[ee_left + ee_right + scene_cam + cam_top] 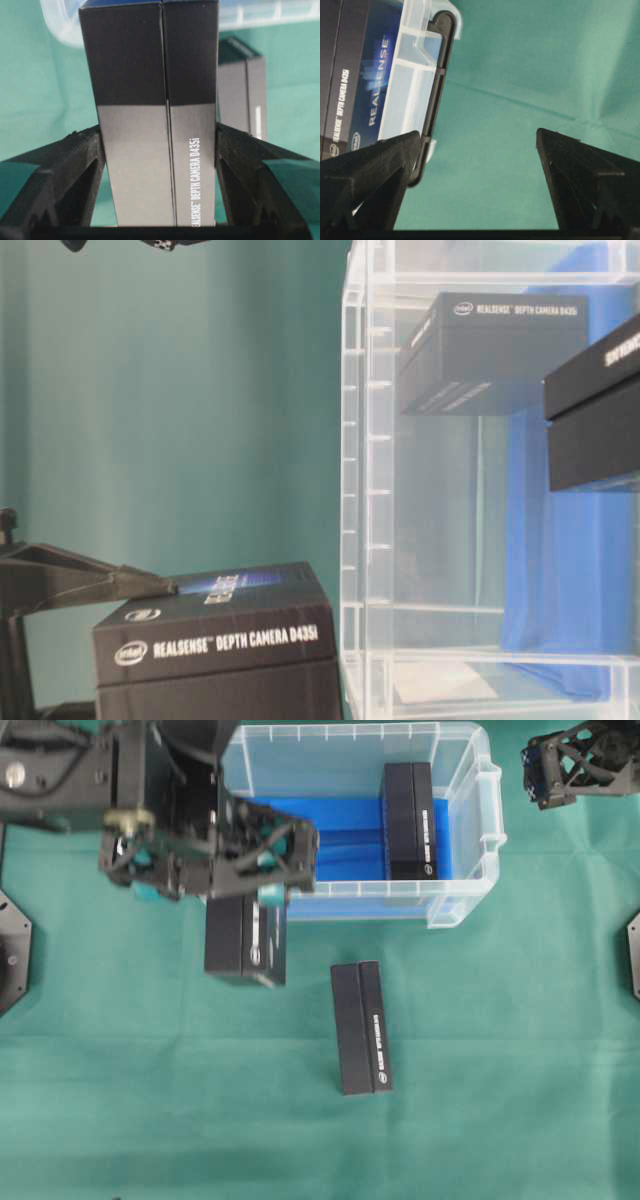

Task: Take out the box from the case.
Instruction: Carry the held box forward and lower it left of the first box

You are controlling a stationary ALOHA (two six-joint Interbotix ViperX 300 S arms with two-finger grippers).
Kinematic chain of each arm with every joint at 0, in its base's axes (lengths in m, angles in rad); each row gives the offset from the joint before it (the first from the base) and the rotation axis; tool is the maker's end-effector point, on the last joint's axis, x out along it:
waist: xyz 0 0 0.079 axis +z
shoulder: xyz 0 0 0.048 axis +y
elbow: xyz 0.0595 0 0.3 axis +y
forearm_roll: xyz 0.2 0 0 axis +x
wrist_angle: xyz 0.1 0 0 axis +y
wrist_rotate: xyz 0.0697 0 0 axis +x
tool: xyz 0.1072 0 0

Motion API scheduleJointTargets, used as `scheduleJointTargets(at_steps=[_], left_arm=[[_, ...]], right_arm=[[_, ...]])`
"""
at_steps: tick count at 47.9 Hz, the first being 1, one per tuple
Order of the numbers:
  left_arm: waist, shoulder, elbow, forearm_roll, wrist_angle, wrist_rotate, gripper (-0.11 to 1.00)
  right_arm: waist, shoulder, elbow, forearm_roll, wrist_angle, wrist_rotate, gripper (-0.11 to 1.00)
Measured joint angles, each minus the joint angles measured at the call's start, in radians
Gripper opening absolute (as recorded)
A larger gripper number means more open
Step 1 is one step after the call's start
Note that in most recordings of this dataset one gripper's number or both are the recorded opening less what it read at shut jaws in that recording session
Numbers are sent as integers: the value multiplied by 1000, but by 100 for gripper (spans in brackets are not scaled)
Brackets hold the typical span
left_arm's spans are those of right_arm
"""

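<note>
The case [462,870] is a clear tub with a blue lining, standing at the top centre. One black box [410,820] stands inside it at the right end, also visible through the wall as the box [495,350]. My left gripper [245,910] is shut on a second black box [240,948], outside the case and just in front of its near-left wall. In the left wrist view, the fingers [80,165] press both long sides of this box [150,100]. My right gripper [580,765] is open beside the case's right handle [439,75], with only cloth between its fingers.
A third black box [362,1028] lies on the green cloth in front of the case, right of the held one; it shows as the box [242,95] in the left wrist view. Black mounts sit at the left edge [12,955] and right edge [632,955].
</note>
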Motion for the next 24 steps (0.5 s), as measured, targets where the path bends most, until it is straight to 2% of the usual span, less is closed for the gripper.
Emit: scheduleJointTargets(at_steps=[24], left_arm=[[-204,0,0,3,-15,-239,61]], right_arm=[[0,0,0,0,0,-25,93]])
